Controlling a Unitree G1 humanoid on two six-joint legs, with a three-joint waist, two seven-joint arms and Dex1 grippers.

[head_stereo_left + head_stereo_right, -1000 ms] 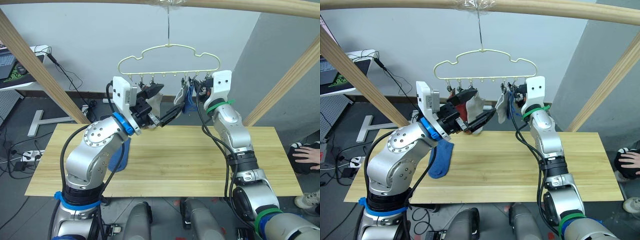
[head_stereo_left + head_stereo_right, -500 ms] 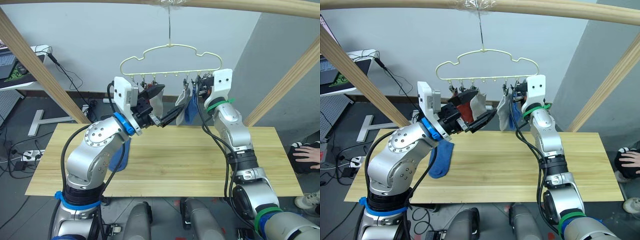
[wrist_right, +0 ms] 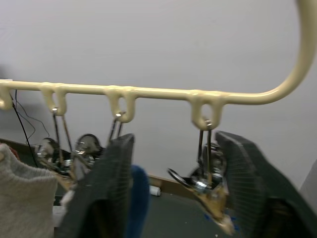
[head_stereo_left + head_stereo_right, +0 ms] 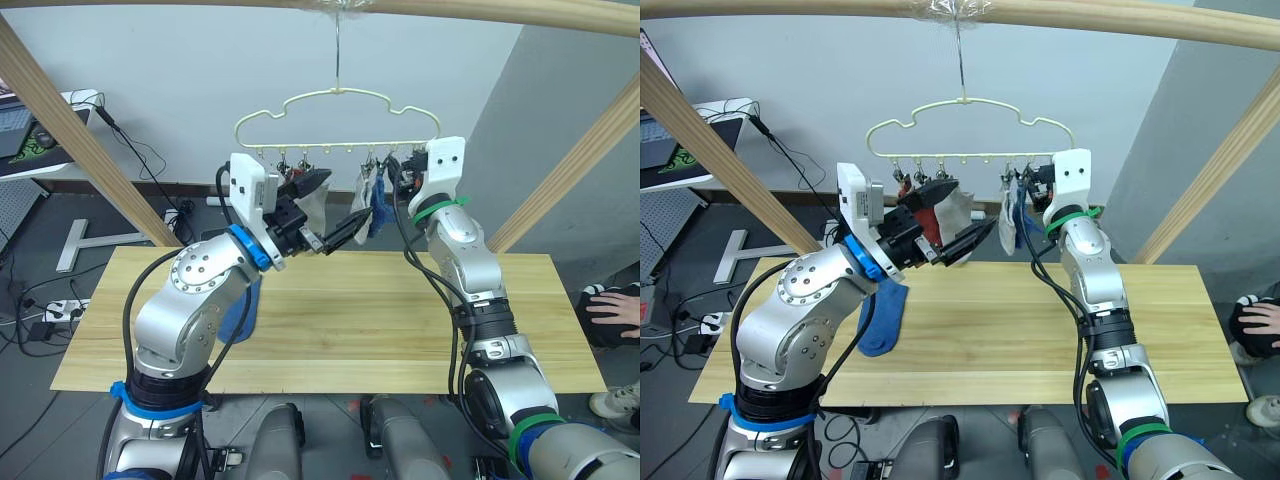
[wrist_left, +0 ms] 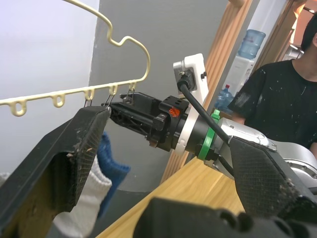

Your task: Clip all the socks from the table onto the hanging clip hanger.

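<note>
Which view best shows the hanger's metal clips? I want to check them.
The right wrist view: the clips hang close up from the clip hanger. Both eye views show the whole row, small; the left wrist view shows a few.

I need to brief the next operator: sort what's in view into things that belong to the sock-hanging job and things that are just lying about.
Belongs to the job:
clip hanger
grey sock and blue sock hanging from its clips
grey sock and red sock near the left tool
blue sock on the table
right tool, open at the end clip

Just lying about:
wooden frame poles
cables
person nearby
</note>
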